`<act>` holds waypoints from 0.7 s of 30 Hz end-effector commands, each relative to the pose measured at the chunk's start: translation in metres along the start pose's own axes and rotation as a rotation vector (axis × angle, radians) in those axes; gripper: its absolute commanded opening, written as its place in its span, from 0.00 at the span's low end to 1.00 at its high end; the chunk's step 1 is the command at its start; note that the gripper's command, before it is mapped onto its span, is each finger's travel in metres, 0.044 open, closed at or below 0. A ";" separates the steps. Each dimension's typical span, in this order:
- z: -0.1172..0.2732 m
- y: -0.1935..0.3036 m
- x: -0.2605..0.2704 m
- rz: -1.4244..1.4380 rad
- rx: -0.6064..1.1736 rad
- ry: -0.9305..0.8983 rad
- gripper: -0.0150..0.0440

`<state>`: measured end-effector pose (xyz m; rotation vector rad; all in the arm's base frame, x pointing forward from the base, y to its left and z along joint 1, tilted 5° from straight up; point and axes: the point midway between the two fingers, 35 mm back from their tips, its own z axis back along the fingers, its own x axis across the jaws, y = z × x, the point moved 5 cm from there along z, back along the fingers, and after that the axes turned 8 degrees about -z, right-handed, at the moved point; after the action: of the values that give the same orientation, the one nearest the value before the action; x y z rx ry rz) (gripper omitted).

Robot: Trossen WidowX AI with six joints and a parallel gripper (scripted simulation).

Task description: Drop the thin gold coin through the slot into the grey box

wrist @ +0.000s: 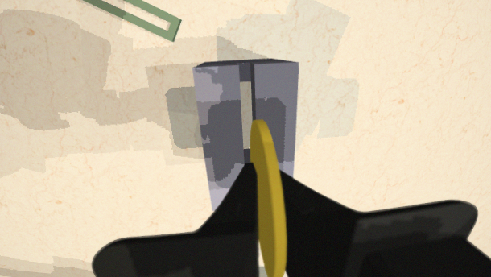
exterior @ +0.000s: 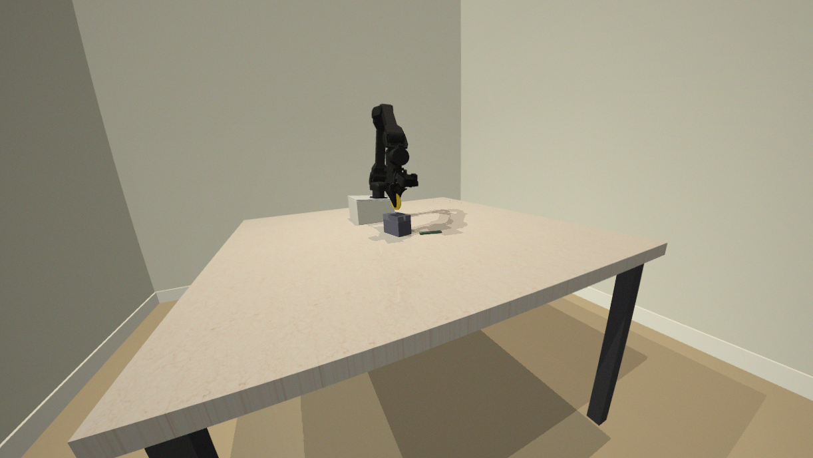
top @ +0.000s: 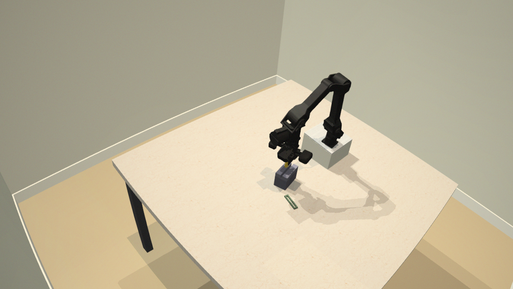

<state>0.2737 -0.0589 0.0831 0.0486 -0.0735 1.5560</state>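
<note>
The nearly closed gripper [wrist: 269, 189] pinches the gold coin [wrist: 269, 181] on edge just above the grey box [wrist: 225, 121], so it should line the coin's edge with the slot [wrist: 245, 117] beyond, then lower straight.

coin [wrist: 267, 189]: plain gold-yellow, no pattern
box [wrist: 225, 121]: grey-lilac, darker shadow patches on the lid; slot [wrist: 245, 117] shows pale beige
holder [wrist: 161, 22]: dark green frame, at 11 o'clock from the box in the wrist view
gripper [wrist: 266, 201]: matt black
table [top: 215, 172]: cream with faint orange flecks; black legs
pedestal [top: 323, 154]: off-white
walls: dull grey-green
floor: tan
</note>
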 end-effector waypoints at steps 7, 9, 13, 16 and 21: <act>-0.007 0.000 0.000 0.007 0.001 0.000 0.25; -0.008 0.000 0.000 0.008 0.001 0.000 0.25; -0.011 0.000 0.000 0.010 0.001 0.000 0.25; -0.013 0.000 0.000 0.010 0.001 0.000 0.25; -0.016 0.000 0.000 0.009 0.001 0.000 0.25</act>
<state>0.2739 -0.0579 0.0695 0.0485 -0.0737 1.5604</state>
